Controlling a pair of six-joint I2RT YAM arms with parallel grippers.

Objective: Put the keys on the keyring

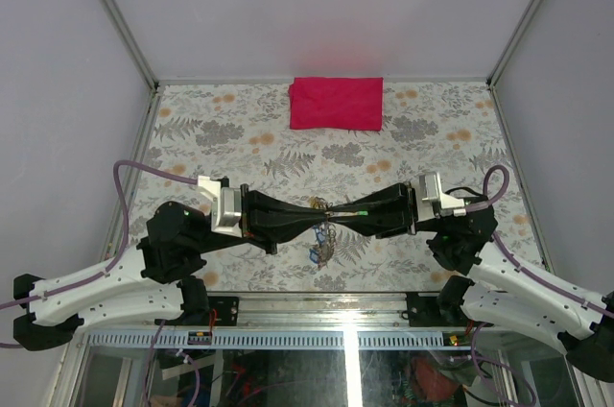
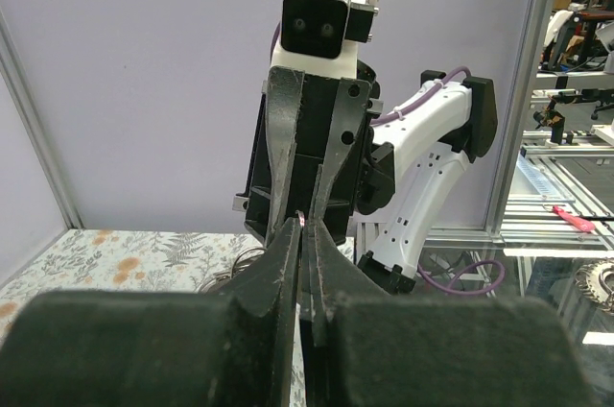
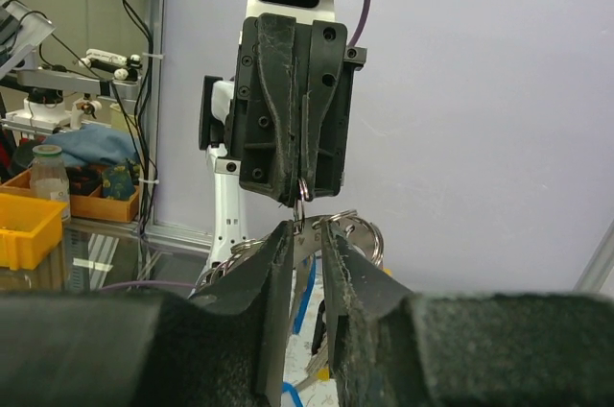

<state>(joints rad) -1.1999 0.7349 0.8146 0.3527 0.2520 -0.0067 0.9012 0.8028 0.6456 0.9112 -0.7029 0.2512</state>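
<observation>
The thin silvery wire keyring (image 3: pixel 300 187) hangs pinched in the closed left gripper (image 1: pixel 319 219), its loop facing the right gripper (image 3: pixel 307 234). That gripper's fingers flank a silvery key blade (image 3: pixel 301 268) that lies lengthwise and points at the ring; I cannot tell whether it is clamped. Blue-tagged keys (image 1: pixel 322 250) bunch below, and a folded red cloth (image 1: pixel 336 103) lies well beyond.

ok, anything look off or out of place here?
Nothing stands out. Left end effector pinches the keyring, right end effector meets it tip to tip; keys bunch below them; red cloth lies flat.
</observation>
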